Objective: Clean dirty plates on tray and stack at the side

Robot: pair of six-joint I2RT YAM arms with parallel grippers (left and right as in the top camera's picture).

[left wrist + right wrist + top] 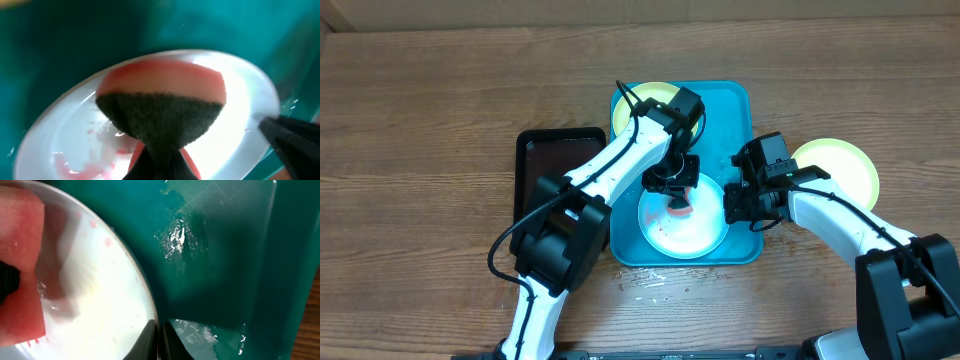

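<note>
At the six o'clock end of the tray [735, 110] lies the blue-white plate [698, 238], flat, wet and smeared with red sauce [70, 165]; the left claw [156, 167] is clenched on a sponge [165, 100], pink foam with a dark fibrous scrub face, pressed on the plate's middle; the right claw [159, 342] pinches the plate's rim at about three o'clock, jaws closed with the thin edge between them.

The plate looks rigid, thin and light, probably plastic; its glossy, wet face should be slippery, and it would likely skate on the slick tray under scrubbing, so a firm hold matters; the shallow raised rim is the only real place to take it. The sponge is soft and squashes where it is gripped.

The tray is smooth turquoise plastic with rounded corners and patches of water [177, 235]; a yellow-green plate [645, 98] sits at its eleven o'clock corner, partly under the left arm; a second yellow-green plate [840, 170] rests on the wood-grain worktop [420, 120] at the tray's three o'clock; a black tray [555, 160] lies at nine o'clock.
</note>
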